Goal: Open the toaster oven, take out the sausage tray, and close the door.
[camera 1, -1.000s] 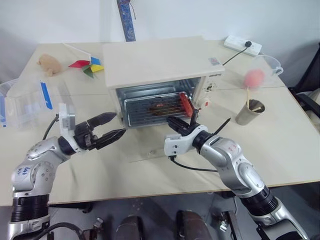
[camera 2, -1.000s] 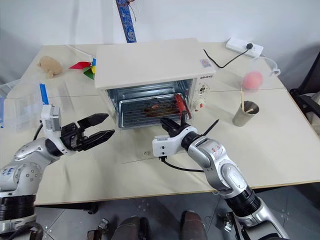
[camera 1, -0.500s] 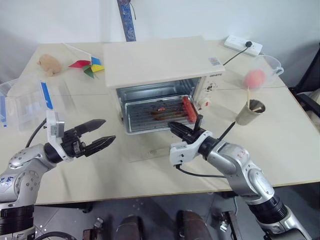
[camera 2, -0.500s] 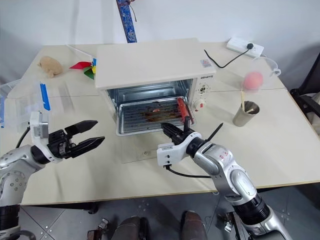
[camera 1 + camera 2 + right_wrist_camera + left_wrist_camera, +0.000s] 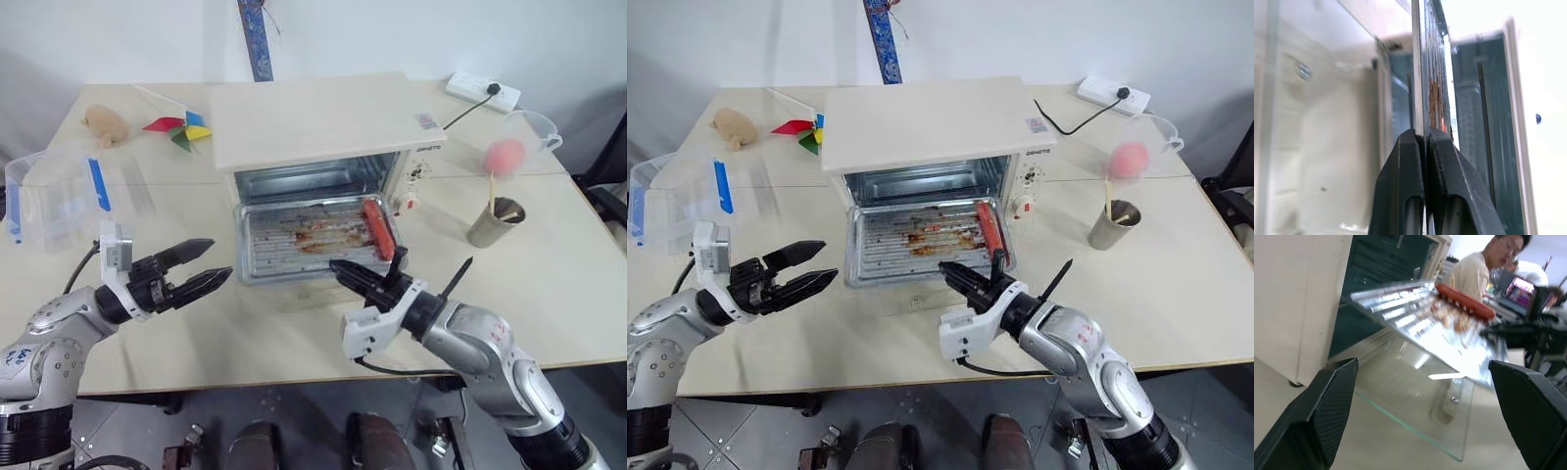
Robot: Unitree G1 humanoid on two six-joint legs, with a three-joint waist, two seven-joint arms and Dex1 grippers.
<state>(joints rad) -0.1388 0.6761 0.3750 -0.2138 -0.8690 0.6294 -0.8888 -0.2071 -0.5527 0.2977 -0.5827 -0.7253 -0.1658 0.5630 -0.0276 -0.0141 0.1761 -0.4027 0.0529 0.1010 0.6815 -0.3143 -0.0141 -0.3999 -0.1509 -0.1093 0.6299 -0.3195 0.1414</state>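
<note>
Silver sausage tray (image 5: pixel 312 238) sitting half out of toaster oven (image 5: pixel 323 137), over open door (image 5: pixel 1420 401). Right gripper (image 5: pixel 355 277) pinching tray's front rim; left gripper (image 5: pixel 201 270) hovering wide, empty. Risk: one-edge pinch tipping tray, sausage (image 5: pixel 378 228) rolling off.

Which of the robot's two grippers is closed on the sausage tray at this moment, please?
The right gripper: its black fingers are pinched shut on the front rim of the sausage tray. The left gripper hangs open off to the tray's left, holding nothing.
</note>
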